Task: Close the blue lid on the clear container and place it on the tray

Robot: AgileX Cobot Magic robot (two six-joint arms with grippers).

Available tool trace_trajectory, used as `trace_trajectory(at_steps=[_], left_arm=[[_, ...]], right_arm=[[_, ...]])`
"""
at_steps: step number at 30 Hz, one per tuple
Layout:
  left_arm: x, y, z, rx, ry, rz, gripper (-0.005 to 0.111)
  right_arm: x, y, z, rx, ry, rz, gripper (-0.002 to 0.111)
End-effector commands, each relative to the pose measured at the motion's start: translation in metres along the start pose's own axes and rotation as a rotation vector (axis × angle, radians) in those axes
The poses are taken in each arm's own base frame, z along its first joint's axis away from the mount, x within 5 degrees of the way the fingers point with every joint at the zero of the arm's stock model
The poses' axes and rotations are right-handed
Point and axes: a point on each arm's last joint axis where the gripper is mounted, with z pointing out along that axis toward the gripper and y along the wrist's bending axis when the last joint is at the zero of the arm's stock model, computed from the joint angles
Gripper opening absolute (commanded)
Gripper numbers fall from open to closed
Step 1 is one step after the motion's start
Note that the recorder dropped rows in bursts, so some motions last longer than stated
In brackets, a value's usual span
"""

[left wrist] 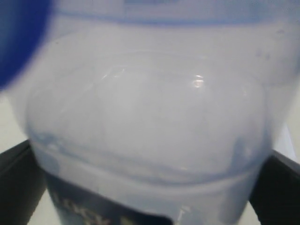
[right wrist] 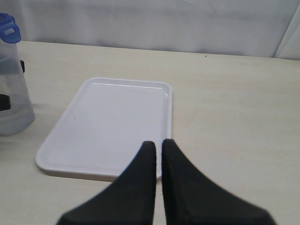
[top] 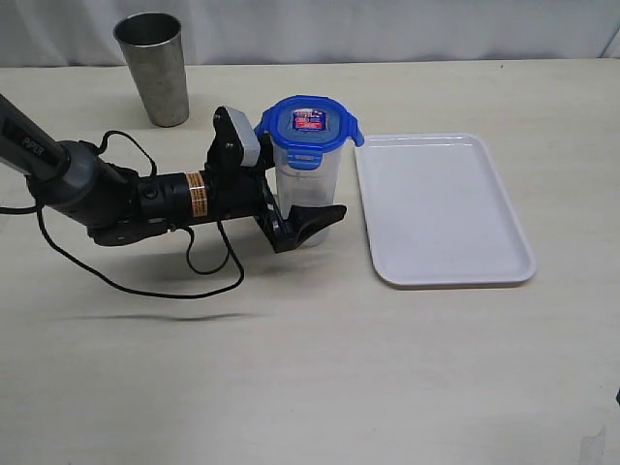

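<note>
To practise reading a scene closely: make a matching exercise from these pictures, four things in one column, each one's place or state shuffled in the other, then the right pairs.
1. small blue plastic lid
2. grey metal cup
3. flat white rectangular plastic tray
4. right gripper

A. shut, holding nothing
B. on top of the tall clear plastic container
C. standing upright, apart from the rest
D. lying flat beside the container

Pairs: 1-B, 2-C, 3-D, 4-A

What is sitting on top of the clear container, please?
The blue lid rests on the clear container, covering its mouth. Whether the lid's flaps are snapped down cannot be told from these views.
</note>
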Motion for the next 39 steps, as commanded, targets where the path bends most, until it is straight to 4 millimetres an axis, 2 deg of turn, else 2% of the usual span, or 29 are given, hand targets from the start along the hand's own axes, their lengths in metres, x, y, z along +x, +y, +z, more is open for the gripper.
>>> trace_trajectory(at_steps=[1, 20, 22, 29, 34, 39], left_arm=[[-0.0055, 0.0005, 0.0011, -0.001, -0.045, -0.002, 0.102], [-0.0052, 0.0018, 0.0011, -0.016, -0.041, -0.008, 0.102], [-0.0053, 0.0023, 0.001, -0.022, -0.043, -0.011, 0.098], [-0.0053, 0.0023, 0.001, -0.021, -0.043, -0.011, 0.052], [-0.0049, 0.0023, 0.0011, -0.021, -0.038, -0.01, 0.032], [-0.0028, -0.0013, 0.0011, 0.019, -0.015, 0.003, 0.006]], right_arm=[[0.0004, -0.0003, -0.0001, 0.006, -0.004, -0.002, 0.005], [0.0004, -0.0003, -0.0001, 0.006, -0.004, -0.002, 0.005], [0.0004, -0.0003, -0.0001, 0.006, -0.004, -0.002, 0.005], [0.0004, -0.0003, -0.0001, 0.006, -0.004, -0.002, 0.005], [0.0004, -0.0003, -0.0001, 0.006, -0.004, -0.002, 0.005], [0.0004, -0.0003, -0.0001, 0.006, -0.004, -0.002, 0.005]])
